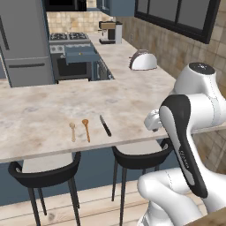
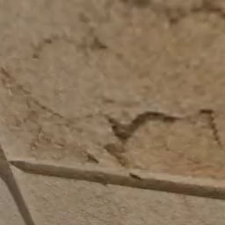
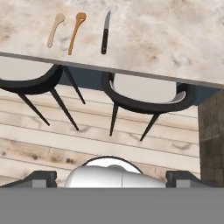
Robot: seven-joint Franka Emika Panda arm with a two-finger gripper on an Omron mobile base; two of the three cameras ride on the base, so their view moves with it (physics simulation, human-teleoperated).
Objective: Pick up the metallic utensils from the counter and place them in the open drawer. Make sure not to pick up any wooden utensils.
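Black knife (image 1: 105, 126) beside two wooden spoons (image 1: 85, 129) on counter (image 1: 132, 97); claw (image 3: 111, 177) spread wide.

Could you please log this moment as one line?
gripper: open, empty | black-handled knife: on beige marbled counter | tan and orange-brown wooden spoons: beside it

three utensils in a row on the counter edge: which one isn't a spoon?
The black knife-like utensil, rightmost in the left base view. It is slim, straight and dark with a pale blade; the pale tan spoon and orange-brown spoon have round bowls.
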